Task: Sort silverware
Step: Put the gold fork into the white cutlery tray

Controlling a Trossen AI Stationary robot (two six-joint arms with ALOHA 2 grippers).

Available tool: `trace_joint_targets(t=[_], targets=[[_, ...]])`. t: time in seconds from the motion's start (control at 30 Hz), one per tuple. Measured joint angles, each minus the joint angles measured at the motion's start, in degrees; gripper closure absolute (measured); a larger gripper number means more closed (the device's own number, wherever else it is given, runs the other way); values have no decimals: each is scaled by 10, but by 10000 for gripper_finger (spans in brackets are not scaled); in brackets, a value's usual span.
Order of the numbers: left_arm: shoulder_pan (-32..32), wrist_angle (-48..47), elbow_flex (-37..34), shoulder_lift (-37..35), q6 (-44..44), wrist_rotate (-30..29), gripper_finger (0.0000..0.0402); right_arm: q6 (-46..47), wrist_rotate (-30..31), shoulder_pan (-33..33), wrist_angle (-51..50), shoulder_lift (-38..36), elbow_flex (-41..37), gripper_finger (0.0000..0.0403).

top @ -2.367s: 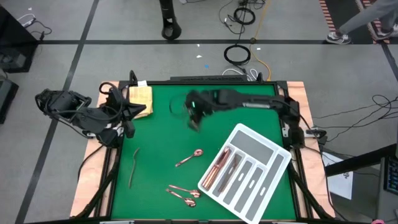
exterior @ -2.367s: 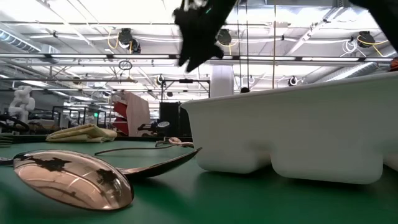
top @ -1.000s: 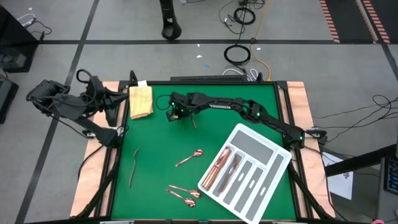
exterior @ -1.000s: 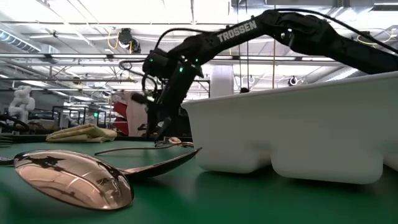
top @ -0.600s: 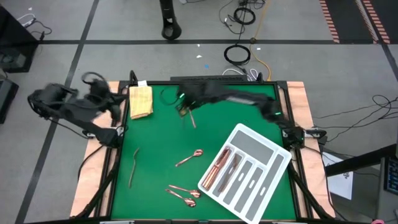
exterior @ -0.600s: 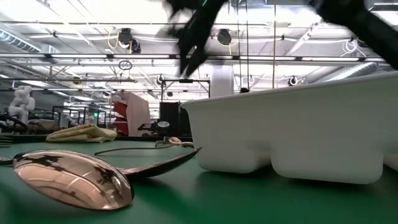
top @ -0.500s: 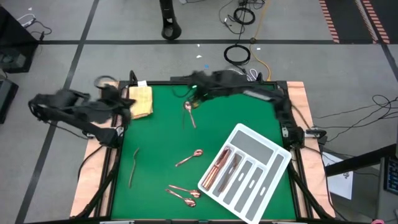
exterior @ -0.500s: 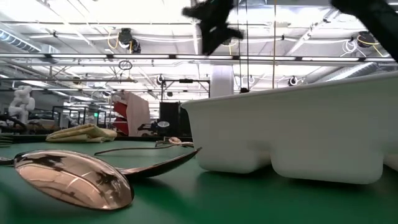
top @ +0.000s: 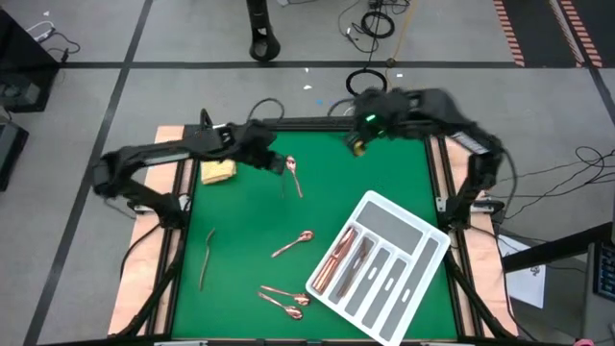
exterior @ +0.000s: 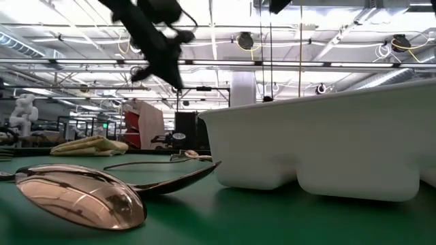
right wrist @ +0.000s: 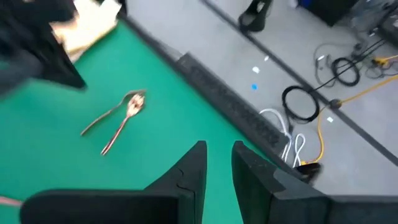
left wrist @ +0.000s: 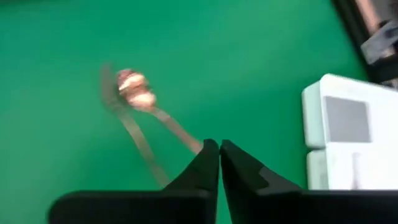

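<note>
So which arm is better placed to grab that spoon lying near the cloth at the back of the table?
Probably the left. The left gripper sits right beside the spoon, and its wrist view looks straight at it. The right gripper is farther away at the table's back edge. The left fingers look shut, so they would have to open first.

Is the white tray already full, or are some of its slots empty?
Partly filled. In the high view the white tray has copper silverware only in its slots nearest the table's middle; the other grey slots look empty.
</note>
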Motion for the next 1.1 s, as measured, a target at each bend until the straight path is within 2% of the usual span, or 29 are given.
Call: trace_joint_targets(t=[0.07,0.23,0.43,0.6,0.7,0.9,1.0,1.1], targets=[[21,33,0,42,0,31,361,-8,7,-2,-1,-18,1,339],[54,20,0,97,0,60,309,-33,3,5,0,-36,1,339],[60,3,0,145,-9,27,256,-64,17,6,-1,-44,1,339],[54,24,0,190,-32,27,240,-76,14,7,0,-41,1,339],[52,38,0,215,-47,17,240,-80,13,8,0,-42,1,339],[53,19,20,281,-80,42,251,-89,12,31,0,-41,1,339],[54,-13,39,306,-77,47,289,-90,15,44,0,-41,1,339],[52,-32,50,309,-59,37,364,-90,17,54,0,-41,1,339]])
